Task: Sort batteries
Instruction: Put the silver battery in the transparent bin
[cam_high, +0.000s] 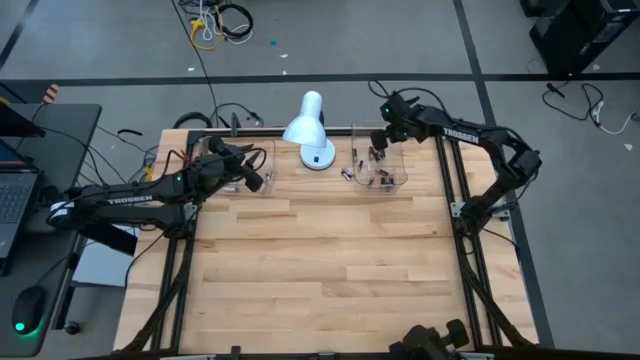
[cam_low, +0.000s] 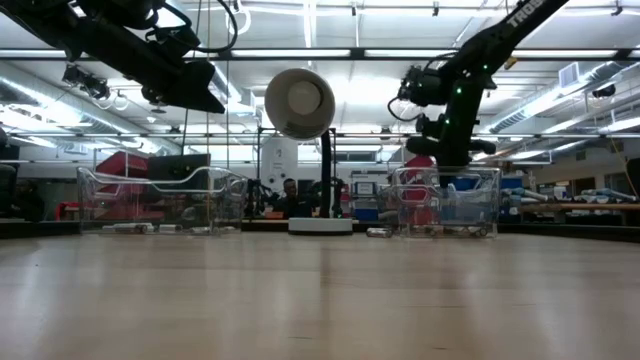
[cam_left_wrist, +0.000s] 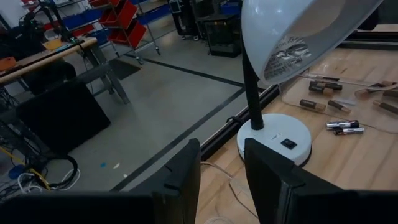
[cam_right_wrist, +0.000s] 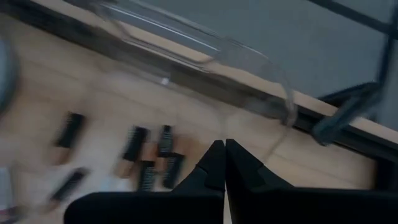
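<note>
Several dark and coppery batteries (cam_right_wrist: 149, 158) lie on the floor of the right clear tray (cam_high: 380, 168). My right gripper (cam_right_wrist: 224, 149) hangs above them, slanting down, shut with nothing between its fingers; it also shows in the high view (cam_high: 378, 150). Two silvery batteries (cam_left_wrist: 344, 127) lie on the table beside the lamp base. My left gripper (cam_left_wrist: 222, 180) stays level above the left clear tray (cam_high: 232, 160), open and empty, pointing toward the lamp.
A white desk lamp (cam_high: 312, 130) stands between the two trays at the table's far edge, its base (cam_left_wrist: 277, 137) close ahead of my left gripper. Bare wood (cam_high: 320, 270) fills the near half of the table. Cables trail off the far edge.
</note>
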